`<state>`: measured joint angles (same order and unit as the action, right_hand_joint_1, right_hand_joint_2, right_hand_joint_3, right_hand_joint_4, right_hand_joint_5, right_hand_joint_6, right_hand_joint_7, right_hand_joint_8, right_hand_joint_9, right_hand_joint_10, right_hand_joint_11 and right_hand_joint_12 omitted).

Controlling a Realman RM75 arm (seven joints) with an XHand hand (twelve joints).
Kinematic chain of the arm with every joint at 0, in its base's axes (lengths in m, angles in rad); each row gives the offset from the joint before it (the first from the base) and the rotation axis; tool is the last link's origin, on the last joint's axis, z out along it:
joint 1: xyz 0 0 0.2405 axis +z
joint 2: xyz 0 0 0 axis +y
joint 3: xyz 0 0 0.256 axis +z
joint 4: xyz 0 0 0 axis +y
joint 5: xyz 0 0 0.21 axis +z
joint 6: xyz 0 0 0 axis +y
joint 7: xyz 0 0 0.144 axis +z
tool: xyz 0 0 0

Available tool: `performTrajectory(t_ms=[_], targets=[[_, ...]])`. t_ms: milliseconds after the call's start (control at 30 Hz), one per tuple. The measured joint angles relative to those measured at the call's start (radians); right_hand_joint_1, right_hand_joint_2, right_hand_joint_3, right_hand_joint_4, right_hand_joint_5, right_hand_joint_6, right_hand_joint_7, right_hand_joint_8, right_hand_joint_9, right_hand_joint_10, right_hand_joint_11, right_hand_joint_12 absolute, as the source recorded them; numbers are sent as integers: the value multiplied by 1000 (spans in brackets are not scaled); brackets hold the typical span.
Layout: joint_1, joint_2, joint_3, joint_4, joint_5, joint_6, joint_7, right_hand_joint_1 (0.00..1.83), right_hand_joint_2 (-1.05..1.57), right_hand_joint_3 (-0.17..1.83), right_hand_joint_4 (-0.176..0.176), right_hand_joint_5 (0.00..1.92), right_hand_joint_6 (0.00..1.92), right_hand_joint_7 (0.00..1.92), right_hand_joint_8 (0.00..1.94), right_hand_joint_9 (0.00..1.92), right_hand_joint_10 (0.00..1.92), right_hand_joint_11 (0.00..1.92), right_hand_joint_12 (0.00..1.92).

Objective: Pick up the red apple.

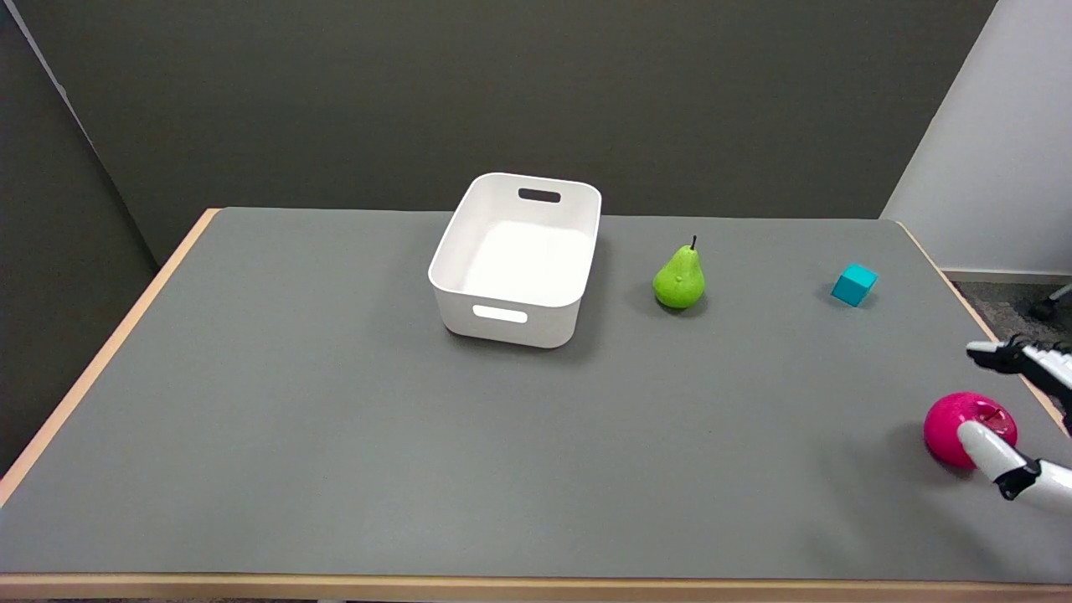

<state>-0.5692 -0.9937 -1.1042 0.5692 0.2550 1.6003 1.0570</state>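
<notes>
Grey matting covers the table (335, 435), which has a pale wooden edge and stands before a dark olive wall, with a lighter wall at the far right. At the picture's right edge the right hand (1026, 419) reaches in, only partly in view: one white finger lies across the near side of the red apple (963, 425), its tip in front of the fruit, not yet touching it, while other dark-and-white fingers (1017, 358) are spread just beyond the apple on its far side, apart from it. The hand straddles the apple with its fingers parted and does not grip it; the apple sits on the table near the right edge, stem dimple up, between those fingers. Farther from the hand, toward the back of the table, a small teal cube (854, 285) rests tilted on the mat. Well to the left of the hand a green pear (679, 279) stands upright with its dark stem up. Beyond the pear, farther still from the hand, sits a white bin (469, 276) with slot handles at its ends.
</notes>
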Motion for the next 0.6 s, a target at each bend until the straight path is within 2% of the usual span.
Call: performTrajectory(t_ms=[300,600], targets=[[65,22,-93,-133,1,22,-2,288,641,826,69,368,697,507,540,333,949,141,1315],[140,55,-153,-215,1,25,-4,280,640,833,79,362,688,497,520,326,911,117,1273]])
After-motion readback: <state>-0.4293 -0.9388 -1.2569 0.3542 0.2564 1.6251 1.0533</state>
